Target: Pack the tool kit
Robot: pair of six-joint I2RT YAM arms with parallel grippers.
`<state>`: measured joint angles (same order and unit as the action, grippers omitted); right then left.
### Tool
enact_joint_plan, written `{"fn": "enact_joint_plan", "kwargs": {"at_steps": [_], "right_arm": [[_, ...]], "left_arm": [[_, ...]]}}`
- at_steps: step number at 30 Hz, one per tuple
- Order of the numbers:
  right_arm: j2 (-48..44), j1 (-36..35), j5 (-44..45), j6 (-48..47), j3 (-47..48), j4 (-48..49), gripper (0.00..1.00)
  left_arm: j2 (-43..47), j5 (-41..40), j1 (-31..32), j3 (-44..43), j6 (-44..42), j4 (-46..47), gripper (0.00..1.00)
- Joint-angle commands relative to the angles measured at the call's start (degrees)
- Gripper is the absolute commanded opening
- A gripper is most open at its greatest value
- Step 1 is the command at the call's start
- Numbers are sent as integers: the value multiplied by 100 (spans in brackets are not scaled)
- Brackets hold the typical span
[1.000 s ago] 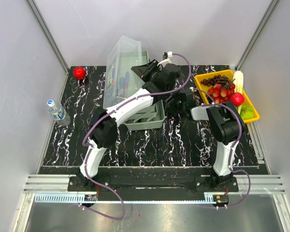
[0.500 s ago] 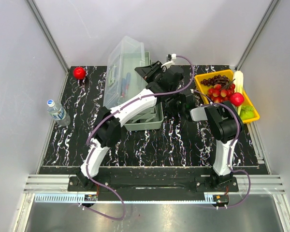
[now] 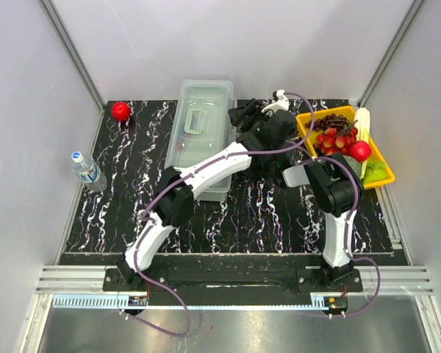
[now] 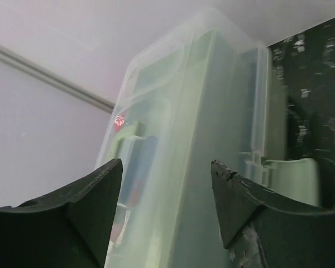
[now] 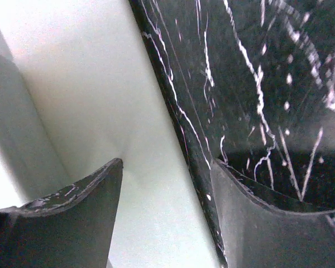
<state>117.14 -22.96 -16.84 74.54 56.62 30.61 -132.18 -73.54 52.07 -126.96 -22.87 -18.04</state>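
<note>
Now, the left gripper (image 4: pixel 166 164) holds its dark jaws wide apart on nothing, just beside the large translucent pale grey-green plastic toolbox (image 3: pixel 200 125). The right gripper (image 5: pixel 167 162) is equally spread and empty, low over the black white-veined marble-look table (image 3: pixel 264 213). The box lies at the back of the table, lid down, its moulded handle (image 3: pixel 198 120) on top. Blurred red and blue shapes show through the smooth, glossy wall. The risk looks to be the pale green latch (image 4: pixel 287 173): if it isn't snapped home, the lid could spring up. A sideways push may skid the slick, hard shell. The two arms also sit close together near the yellow plastic fruit tray (image 3: pixel 303 123), so a clash is possible.
</note>
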Motion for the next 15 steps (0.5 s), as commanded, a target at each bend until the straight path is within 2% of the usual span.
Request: {"fn": "enact_joint_plan", "kwargs": {"at_steps": [1,7,13,15], "right_arm": [[125,-270,-513,-194,-28,-257,71],[-42,-270,-311,-396,-11,-626,71],[-226,-218,-171,-458,-177,-828,71],[-384,-165,-144,-476,-204,-1204,70]], "left_arm": [[113,673,75,-505,1125,-268,70],[631,1868,66,-558,2216,-963,72],[1264,2975,-127,-558,2796,-1298,77],[1518,3414,-293,-488,2885,-1438,81]]}}
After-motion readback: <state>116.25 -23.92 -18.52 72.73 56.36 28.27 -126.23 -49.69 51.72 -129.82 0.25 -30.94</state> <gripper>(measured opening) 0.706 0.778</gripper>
